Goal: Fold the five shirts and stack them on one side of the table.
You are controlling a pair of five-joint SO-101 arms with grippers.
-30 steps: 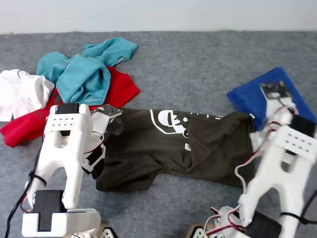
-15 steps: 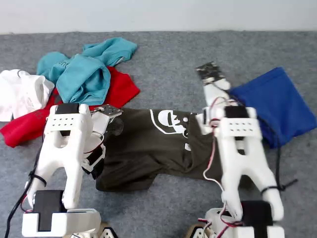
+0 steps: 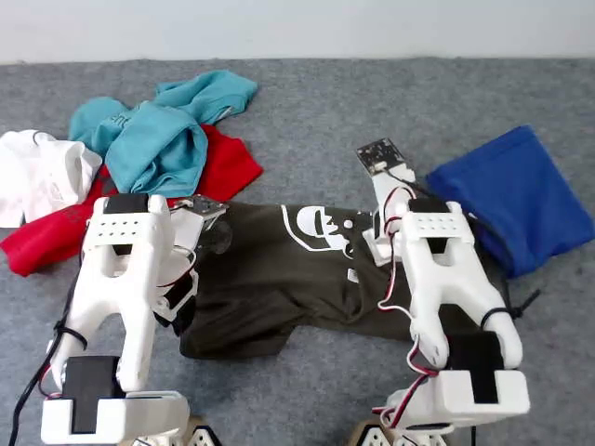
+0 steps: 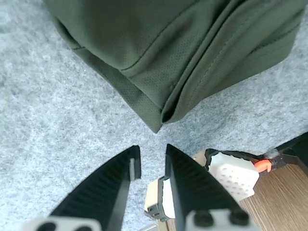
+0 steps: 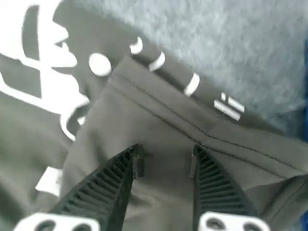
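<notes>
The right gripper [image 5: 164,156] has swung from the blue shirt [image 3: 521,200] across to above the dark green shirt [image 3: 279,279].

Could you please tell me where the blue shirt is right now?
In the high view, the blue shirt lies on the right side of the table, just beside the right-hand end of the dark green shirt spread in the middle.

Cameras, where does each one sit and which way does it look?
High view: fixed above the table, looking down on the left arm, the right arm and the dark shirt.
Left wrist view: on the left arm, looking down past its left gripper at the dark shirt's corner.
Right wrist view: on the right arm, looking down past its right gripper at the shirt's white print.
Shared: all show the dark shirt.
</notes>
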